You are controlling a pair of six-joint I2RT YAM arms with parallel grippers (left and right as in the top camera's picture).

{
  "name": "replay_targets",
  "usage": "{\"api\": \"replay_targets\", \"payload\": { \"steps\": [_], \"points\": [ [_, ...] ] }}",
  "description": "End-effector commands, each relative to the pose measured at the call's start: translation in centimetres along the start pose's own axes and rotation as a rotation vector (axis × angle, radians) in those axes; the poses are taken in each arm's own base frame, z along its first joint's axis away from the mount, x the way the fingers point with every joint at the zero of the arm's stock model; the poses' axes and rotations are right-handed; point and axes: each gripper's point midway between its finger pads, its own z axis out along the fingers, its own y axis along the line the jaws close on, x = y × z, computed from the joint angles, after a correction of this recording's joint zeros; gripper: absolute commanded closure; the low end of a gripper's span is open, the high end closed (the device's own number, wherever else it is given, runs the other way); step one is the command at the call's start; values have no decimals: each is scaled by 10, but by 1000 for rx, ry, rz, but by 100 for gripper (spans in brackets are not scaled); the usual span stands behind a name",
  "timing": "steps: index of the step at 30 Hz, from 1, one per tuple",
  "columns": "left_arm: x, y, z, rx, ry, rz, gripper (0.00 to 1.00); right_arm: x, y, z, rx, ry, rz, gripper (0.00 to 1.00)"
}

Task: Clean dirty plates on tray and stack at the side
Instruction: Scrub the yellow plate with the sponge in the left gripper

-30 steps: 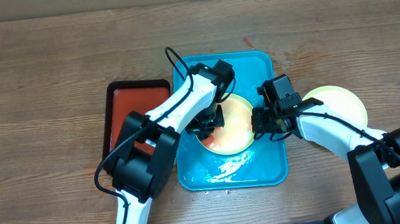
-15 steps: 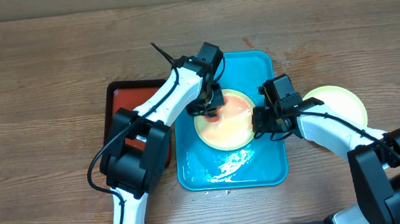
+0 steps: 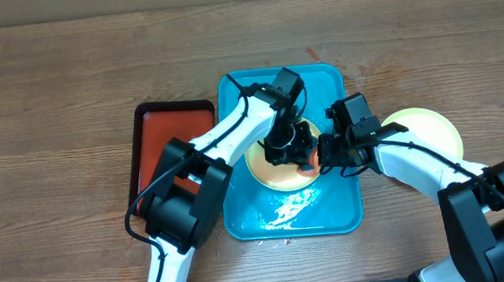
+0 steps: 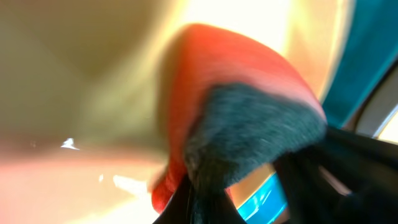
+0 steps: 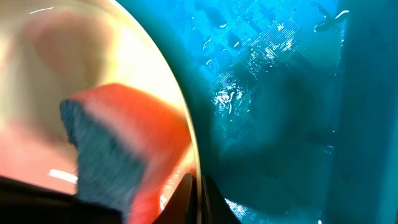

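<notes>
The brown wood-grain tabletop (image 3: 49,85) fills the overhead view. The turquoise tray (image 3: 329,85) lies at its middle, long side running away from the robot, its floor wet and shining towards the near end. The smaller red tray (image 3: 157,135) with a black rim lies just beside it on the robot's left, partly under the left arm.

One yellow-green plate (image 3: 273,174) lies flat on the turquoise tray, near its middle, its surface tinted orange. A second plate (image 3: 431,131), also pale yellow-green, lies on the bare tabletop to the right of the tray, half hidden under the right arm; whether another lies beneath it I cannot tell.

The left gripper (image 3: 293,147) points down over the plate on the tray and is clamped on a sponge (image 3: 308,162); the left wrist view shows the sponge (image 4: 249,118), orange-red with a dark grey scrubbing face, pressed to the plate's inside, though the view is blurred.

The right gripper (image 3: 327,158) sits at the plate's right edge. In the right wrist view its fingers are closed on the plate's rim, one on either side, with the sponge (image 5: 124,143) just inside the rim and the wet tray floor (image 5: 280,93) just outside it.
</notes>
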Motion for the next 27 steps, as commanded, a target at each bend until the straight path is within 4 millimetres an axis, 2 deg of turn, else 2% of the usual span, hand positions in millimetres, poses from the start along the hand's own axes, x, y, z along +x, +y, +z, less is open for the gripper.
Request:
{"api": "replay_targets", "payload": {
  "steps": [1, 9, 13, 17, 22, 25, 27],
  "points": [
    [-2, 28, 2, -66, 25, -106, 96, 17, -21, 12, 84, 53, -12, 96],
    [-8, 106, -26, -444, -88, -202, 96, 17, -21, 12, 84, 53, -12, 96],
    [-9, 122, -47, -558, -156, -206, 95, 17, -21, 12, 84, 53, -12, 96],
    [-7, 108, -75, -525, -228, -190, 96, 17, -21, 12, 84, 53, -12, 96],
    [-3, 76, -127, -408, -369, -124, 95, 18, -21, 12, 85, 56, -11, 96],
    [9, 57, -158, -328, -419, -52, 96, 18, -21, 12, 87, 60, -11, 96],
    [19, 52, -176, -302, -445, -19, 96, 18, -21, 12, 87, 60, -11, 96]
  ]
}}
